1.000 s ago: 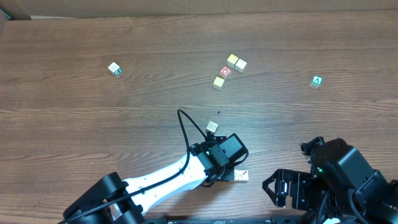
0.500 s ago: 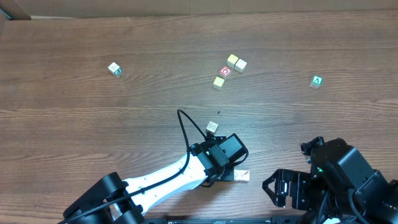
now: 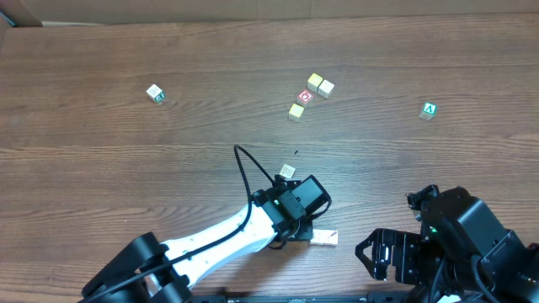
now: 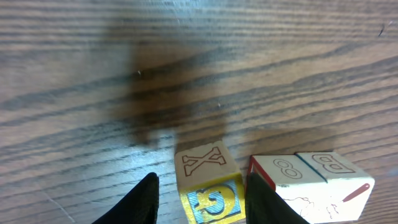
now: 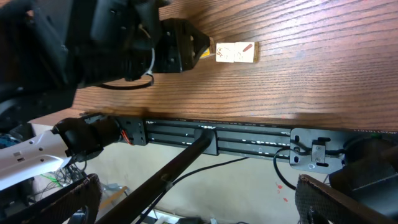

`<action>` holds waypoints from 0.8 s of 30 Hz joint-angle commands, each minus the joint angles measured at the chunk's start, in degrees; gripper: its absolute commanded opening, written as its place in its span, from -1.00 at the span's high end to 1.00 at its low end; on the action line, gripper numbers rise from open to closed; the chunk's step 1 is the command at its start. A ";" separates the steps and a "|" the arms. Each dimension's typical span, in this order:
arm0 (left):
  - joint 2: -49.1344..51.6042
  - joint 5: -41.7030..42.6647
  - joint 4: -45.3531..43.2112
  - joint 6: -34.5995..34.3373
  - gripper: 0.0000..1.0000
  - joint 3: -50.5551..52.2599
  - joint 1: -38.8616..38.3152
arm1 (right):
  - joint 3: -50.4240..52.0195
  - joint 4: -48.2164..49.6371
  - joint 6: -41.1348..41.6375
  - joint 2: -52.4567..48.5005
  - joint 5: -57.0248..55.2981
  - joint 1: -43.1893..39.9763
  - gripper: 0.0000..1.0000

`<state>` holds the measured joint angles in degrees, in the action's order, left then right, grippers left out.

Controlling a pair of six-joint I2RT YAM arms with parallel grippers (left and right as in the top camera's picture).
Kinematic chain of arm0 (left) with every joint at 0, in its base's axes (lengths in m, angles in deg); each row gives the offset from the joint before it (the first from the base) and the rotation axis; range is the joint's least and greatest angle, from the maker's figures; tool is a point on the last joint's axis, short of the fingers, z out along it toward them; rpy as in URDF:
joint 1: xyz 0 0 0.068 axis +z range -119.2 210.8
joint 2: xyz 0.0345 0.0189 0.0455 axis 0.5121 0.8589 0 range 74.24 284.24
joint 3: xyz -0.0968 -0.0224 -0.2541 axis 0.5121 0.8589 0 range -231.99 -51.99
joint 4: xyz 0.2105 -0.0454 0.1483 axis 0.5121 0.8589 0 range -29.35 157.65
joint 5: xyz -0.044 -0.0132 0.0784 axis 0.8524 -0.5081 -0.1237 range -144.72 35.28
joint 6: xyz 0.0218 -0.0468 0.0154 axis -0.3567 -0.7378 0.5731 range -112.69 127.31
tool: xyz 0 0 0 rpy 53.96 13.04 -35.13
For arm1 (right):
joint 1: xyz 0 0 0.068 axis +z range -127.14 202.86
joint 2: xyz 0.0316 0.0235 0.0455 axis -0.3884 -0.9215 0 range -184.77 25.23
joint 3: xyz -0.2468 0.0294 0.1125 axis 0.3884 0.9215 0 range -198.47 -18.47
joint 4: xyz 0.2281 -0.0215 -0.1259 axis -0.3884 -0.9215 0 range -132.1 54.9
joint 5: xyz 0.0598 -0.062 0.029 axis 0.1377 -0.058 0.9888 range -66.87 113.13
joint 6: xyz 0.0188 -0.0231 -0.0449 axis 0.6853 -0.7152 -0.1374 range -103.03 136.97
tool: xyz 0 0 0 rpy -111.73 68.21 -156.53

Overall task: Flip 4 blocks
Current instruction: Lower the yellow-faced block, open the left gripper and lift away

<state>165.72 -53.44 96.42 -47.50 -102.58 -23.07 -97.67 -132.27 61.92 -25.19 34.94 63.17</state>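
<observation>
In the left wrist view, a pale block (image 4: 208, 183) with an X on top and a yellow front face stands on the table between the fingers of my left gripper (image 4: 204, 202). The jaws are open, with a gap on the block's left side. Two white blocks (image 4: 311, 177) sit side by side just right of it; one has a red-orange mark. From overhead, the left gripper (image 3: 299, 225) is near the front edge with those white blocks (image 3: 324, 238) beside it. Another small block (image 3: 287, 171) lies just behind the arm. My right gripper (image 5: 205, 208) hangs wide open, off the table's front edge.
A cluster with a red-circle cube (image 3: 305, 97) and yellow cubes (image 3: 318, 83) sits at the back centre. A green "A" cube (image 3: 429, 109) is at the back right and a lone cube (image 3: 155, 93) at the back left. The right arm (image 3: 455, 231) is at the front right corner.
My left gripper's jaws have widened off the X block and the arm has shifted slightly left. The white blocks beside it show more. The right arm has not moved.
</observation>
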 commanded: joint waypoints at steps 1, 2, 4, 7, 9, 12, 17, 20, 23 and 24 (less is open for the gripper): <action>-3.28 -0.44 0.20 2.12 0.26 0.28 1.11 | -1.40 0.13 -0.39 0.26 0.28 0.17 -1.00; -3.80 -0.37 0.22 2.14 0.26 0.28 1.38 | -1.40 0.13 -0.39 0.26 0.28 0.17 -1.00; -4.74 -0.20 0.24 2.60 0.24 0.28 1.75 | -1.40 0.13 -0.37 0.26 0.28 0.17 -1.00; -5.51 -0.24 0.83 3.50 0.34 0.28 1.84 | -1.40 0.11 -0.37 0.26 0.31 0.17 -1.00; -5.53 -0.48 2.51 3.13 0.92 0.28 1.99 | -1.40 0.13 -0.37 0.26 0.35 0.17 -1.00; -5.53 -2.82 6.82 0.83 0.91 0.28 2.71 | -1.40 0.11 -0.37 0.26 0.57 0.17 -1.00; -5.49 -4.26 9.66 0.46 0.92 0.31 4.31 | -1.40 0.13 -0.39 0.26 0.55 0.17 -1.00; -5.22 -2.43 9.44 1.07 0.90 0.31 4.35 | -1.40 0.13 -0.39 0.26 0.52 0.17 -1.00; -4.52 -1.18 9.22 1.66 0.92 0.31 3.87 | -1.40 0.13 -0.39 0.26 0.50 0.17 -1.00; -4.11 -0.85 9.11 1.66 0.92 0.31 3.61 | -1.40 0.13 -0.39 0.26 0.50 0.17 -1.00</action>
<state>161.09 -55.39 105.77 -46.14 -102.54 -19.00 -97.67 -132.29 61.92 -25.19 35.21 63.17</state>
